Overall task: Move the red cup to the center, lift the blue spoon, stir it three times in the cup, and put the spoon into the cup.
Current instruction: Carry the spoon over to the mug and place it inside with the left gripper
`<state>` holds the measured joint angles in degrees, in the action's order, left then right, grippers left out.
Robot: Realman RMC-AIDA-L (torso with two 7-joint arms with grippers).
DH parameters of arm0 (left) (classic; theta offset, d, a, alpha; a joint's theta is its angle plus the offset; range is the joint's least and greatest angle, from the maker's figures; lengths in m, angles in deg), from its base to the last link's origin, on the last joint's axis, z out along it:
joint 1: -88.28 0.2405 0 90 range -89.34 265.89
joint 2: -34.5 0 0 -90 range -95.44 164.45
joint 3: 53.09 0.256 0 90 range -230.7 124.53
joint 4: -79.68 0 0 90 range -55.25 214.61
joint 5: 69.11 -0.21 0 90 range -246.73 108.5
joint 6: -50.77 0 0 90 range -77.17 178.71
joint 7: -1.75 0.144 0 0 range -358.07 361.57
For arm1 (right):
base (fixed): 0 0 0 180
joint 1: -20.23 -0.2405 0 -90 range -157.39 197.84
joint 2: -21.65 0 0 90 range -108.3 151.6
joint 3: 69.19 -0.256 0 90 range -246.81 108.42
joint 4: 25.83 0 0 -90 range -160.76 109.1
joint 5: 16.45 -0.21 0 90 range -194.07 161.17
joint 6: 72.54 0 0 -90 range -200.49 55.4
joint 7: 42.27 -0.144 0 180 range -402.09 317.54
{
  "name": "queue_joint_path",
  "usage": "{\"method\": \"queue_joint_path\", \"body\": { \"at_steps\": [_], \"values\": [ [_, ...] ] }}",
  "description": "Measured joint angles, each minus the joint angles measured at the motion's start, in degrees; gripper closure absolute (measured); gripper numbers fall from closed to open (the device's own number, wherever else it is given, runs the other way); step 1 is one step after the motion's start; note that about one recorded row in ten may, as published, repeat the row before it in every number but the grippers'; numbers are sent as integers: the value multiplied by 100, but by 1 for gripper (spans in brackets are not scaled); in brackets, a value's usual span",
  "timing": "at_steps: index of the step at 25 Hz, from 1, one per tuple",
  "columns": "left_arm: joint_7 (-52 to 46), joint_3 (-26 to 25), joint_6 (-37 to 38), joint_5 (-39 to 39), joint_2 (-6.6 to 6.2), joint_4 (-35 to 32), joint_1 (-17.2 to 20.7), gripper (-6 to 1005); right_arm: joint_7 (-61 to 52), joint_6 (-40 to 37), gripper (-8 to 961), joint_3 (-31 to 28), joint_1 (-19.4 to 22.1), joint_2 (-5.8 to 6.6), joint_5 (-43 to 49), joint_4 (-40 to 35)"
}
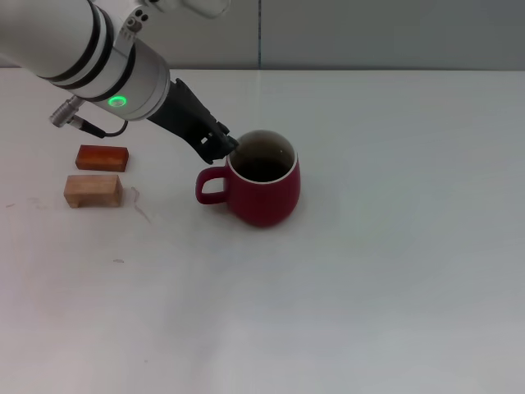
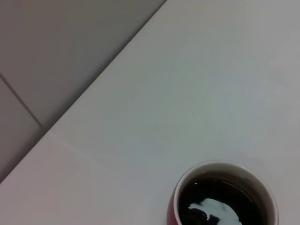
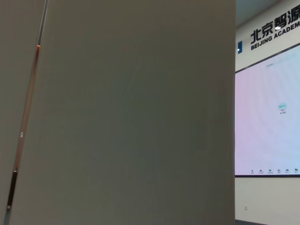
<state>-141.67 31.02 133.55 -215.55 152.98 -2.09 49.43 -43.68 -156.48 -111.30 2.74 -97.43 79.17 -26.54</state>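
The left pincer (image 1: 220,145) is sitting right at the near-left rim of the red cup (image 1: 264,190), just above the loop handle, and whether its tips are gripping the rim, holding something slim, or simply resting there is impossible to tell from these angles. The cup is standing upright on the white table (image 1: 385,271), a little left of the middle of the head view, handle pointing toward the robot's left, dark inside with a pale rim. The left wrist view is looking down past the cup (image 2: 224,197) into that dark interior, where a bright reflection is glinting. The blue spoon is not showing anywhere, so it may be hidden at the pincer or inside the cup; no call on that. Two small wooden blocks, a reddish block (image 1: 102,158) and a pale block (image 1: 93,190), are lying well off to the left, clear of the action. The right pincer is not appearing at all; its wrist camera is facing a wall and a screen. If this is the stirring or release stage, as it looks to be, the thing to get right is staying inside the rim, moving in small gentle circles, and not nudging the wall hard enough to slide or tip the cup.
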Motion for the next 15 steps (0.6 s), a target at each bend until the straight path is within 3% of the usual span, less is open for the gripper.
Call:
{"method": "queue_joint_path", "body": {
  "at_steps": [15],
  "values": [
    [19, -15, 587, 34, 2, -269, 0, 803, 0, 0, 274, 53, 3, 7, 0, 0]
  ]
}}
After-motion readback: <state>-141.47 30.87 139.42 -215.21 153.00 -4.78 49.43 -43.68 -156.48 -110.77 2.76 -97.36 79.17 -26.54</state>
